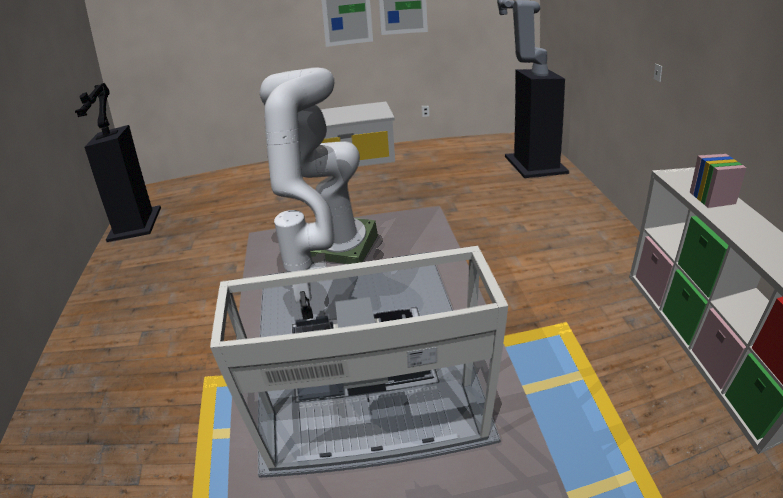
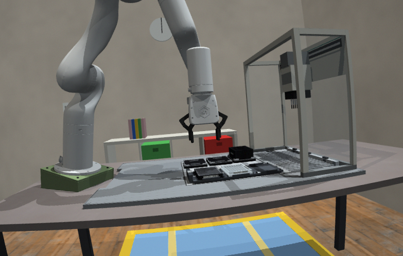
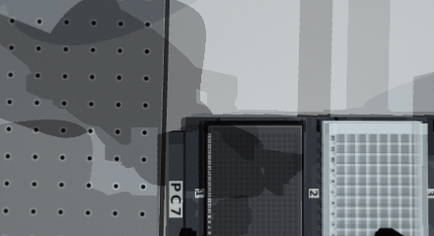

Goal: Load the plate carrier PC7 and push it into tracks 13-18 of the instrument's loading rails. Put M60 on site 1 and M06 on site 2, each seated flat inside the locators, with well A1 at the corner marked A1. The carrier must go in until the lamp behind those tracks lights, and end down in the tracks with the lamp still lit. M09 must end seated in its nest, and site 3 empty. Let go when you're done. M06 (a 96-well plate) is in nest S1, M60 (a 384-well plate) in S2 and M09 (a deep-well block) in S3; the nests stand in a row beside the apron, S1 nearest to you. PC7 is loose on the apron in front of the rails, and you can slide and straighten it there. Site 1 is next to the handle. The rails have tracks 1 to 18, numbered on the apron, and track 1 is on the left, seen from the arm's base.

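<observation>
The plate carrier PC7 (image 2: 233, 175) lies on the apron in front of the rails (image 2: 287, 159). The dark 384-well plate M60 (image 2: 208, 172) sits on site 1 next to the handle, and it also shows in the wrist view (image 3: 253, 179) beside the PC7 label (image 3: 176, 198). The clear 96-well plate M06 (image 2: 235, 169) sits on site 2, and it also shows in the wrist view (image 3: 377, 179). Site 3 (image 2: 261, 166) looks empty. The black deep-well block M09 (image 2: 241, 152) stands in its nest behind the carrier. My gripper (image 2: 204, 136) is open and empty, well above site 1.
The instrument's frame (image 2: 298, 105) stands over the rails, with a pipetting head (image 2: 292, 79) hanging inside. Nests S1 (image 2: 194, 162) and S2 (image 2: 218, 159) lie behind the carrier. A perforated plate (image 3: 74, 115) lies next to the carrier's handle end.
</observation>
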Action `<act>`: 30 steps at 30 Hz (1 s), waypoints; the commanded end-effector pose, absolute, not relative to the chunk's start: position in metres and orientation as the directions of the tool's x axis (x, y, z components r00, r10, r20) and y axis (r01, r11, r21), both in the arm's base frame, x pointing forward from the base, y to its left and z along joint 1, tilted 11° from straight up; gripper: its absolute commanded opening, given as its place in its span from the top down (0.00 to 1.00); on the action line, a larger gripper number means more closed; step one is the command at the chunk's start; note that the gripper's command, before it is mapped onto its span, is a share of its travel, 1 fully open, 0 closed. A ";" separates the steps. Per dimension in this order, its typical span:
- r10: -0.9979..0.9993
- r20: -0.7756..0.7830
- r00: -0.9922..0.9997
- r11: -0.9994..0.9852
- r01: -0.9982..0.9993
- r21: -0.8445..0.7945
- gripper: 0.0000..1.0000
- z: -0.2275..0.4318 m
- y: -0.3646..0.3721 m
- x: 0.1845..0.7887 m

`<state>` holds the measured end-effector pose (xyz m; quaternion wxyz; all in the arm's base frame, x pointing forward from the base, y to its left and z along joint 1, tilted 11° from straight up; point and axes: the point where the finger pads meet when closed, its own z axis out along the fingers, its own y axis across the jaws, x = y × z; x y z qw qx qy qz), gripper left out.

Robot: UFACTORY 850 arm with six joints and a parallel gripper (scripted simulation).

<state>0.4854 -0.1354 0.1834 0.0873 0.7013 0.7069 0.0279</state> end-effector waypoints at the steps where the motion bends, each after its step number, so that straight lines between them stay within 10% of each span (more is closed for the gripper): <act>1: 0.996 -0.085 -0.001 0.015 0.986 0.163 0.00 0.184 -0.136 0.486; 30: 0.996 -0.080 0.024 -0.010 0.986 0.166 0.00 0.182 -0.054 0.567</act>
